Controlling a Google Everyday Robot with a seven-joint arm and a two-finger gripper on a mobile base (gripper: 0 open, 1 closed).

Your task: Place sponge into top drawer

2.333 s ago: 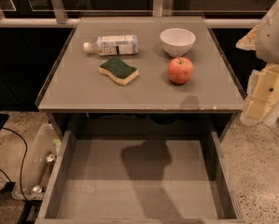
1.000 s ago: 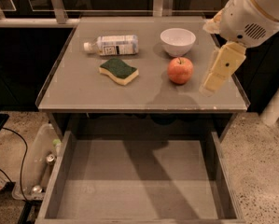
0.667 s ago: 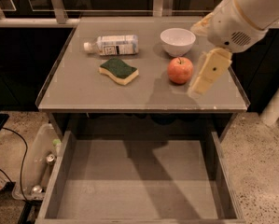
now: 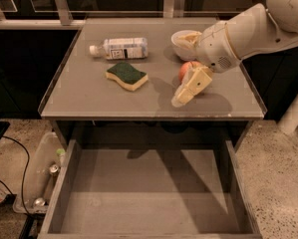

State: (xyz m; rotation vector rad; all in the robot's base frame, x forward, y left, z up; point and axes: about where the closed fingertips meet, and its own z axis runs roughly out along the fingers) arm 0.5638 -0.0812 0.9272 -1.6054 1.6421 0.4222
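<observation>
- Cabinet top (image 4: 88,96): you have the bottle (image 4: 121,48), sponge, bowl (image 4: 181,40) and apple (image 4: 184,69) on it.
- Drawer (image 4: 148,193): pulled open below the top.
- Arm (image 4: 248,31): reaches in from the right.
- Gripper (image 4: 188,87): over the top, just in front of the apple and apart from the sponge. It is spread open.
- Sponge (image 4: 127,75): green side up, near the bottle.

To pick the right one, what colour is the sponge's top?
Dark green on the sponge, over pale yellow; camera view. The gripper is by the apple.
</observation>
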